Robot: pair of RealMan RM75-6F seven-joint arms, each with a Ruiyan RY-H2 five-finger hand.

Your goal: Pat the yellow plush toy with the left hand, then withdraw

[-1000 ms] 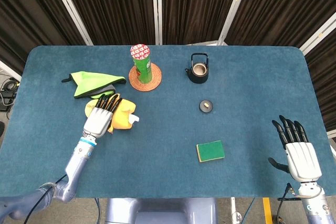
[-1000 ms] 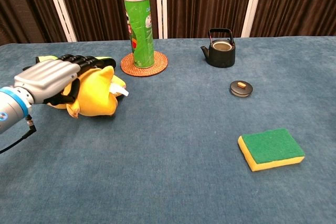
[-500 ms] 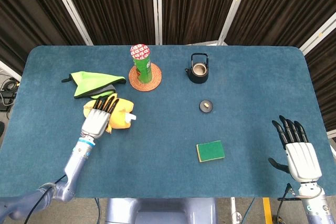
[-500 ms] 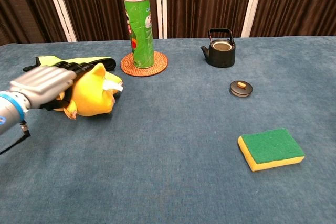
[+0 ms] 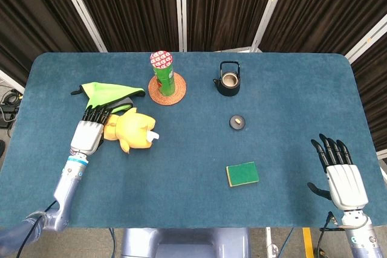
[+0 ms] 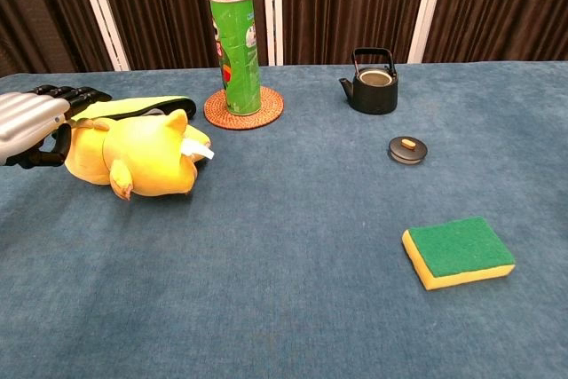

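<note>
The yellow plush toy [image 5: 132, 131] [image 6: 138, 163] lies on its side on the blue table, left of centre, a white tag sticking out to its right. My left hand [image 5: 88, 132] [image 6: 34, 120] hovers just left of the toy, off it, fingers stretched out and holding nothing. Its fingertips reach toward the green cloth. My right hand [image 5: 342, 173] hovers over the table's near right corner, fingers apart and empty; only the head view shows it.
A green cloth [image 5: 106, 95] lies behind the toy. A green can [image 5: 162, 72] stands on a round woven coaster [image 5: 167, 92]. A black kettle [image 5: 228, 81], its small lid [image 5: 237, 122] and a green-and-yellow sponge [image 5: 242, 174] sit further right.
My left hand has lifted off the plush toy and slid left, clear of it. The toy, uncovered, has settled slightly. The right hand has barely moved.
</note>
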